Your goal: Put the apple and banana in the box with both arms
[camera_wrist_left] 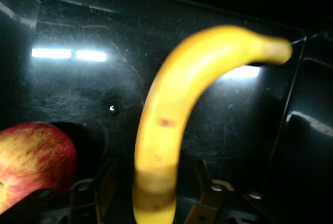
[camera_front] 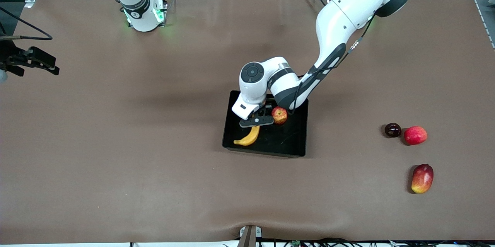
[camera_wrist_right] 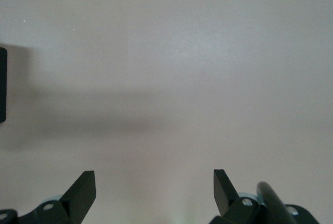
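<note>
Brown matting covered the table [camera_front: 116,154], and the box [camera_front: 294,138] sat near its middle. Inside lay the apple [camera_front: 279,115] and, nearer the front camera, the banana [camera_front: 249,137]. The left gripper [camera_front: 256,122] hung low in the box at the banana's upper end, its fingers [camera_wrist_left: 208,203] parted on either side of the fruit (whether they touched it could not be told). The right gripper [camera_wrist_right: 154,193] waited over bare table, jaws spread and holding nothing.
</note>
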Tool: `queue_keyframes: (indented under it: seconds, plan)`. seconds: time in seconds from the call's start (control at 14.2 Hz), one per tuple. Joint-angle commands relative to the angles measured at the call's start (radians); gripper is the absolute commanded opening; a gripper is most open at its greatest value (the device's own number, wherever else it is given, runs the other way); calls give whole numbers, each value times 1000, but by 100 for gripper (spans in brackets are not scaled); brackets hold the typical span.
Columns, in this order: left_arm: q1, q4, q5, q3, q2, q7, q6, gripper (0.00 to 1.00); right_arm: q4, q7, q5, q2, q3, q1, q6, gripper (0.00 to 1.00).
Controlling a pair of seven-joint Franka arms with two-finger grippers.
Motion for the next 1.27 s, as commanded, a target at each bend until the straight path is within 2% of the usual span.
queue_keyframes:
  seconds: [0.0, 0.28, 0.49, 0.63, 0.99, 1.2]
  plan:
    - [14, 9, -9, 10, -80, -20, -52, 100, -76, -15, -11, -67, 7, -6, 33, 100]
    - [113, 9, -28, -1, -253, 27, -174, 100, -177, -15, 10, -133, 6, -10, 102, 100]
    - [240, 7, -183, 1, -376, 111, -206, 100, -154, -14, 12, -125, 7, -9, 104, 100]
    - [291, 7, -205, 1, -444, 158, -253, 100, -110, -14, 10, -110, 6, -10, 89, 100]
    - [466, 9, -318, -2, -602, 509, -427, 100, -91, -15, 9, -108, 6, -11, 87, 100]
    - [500, 6, -410, 28, -706, 687, -482, 100, -88, -15, 0, -108, 6, -10, 89, 100]
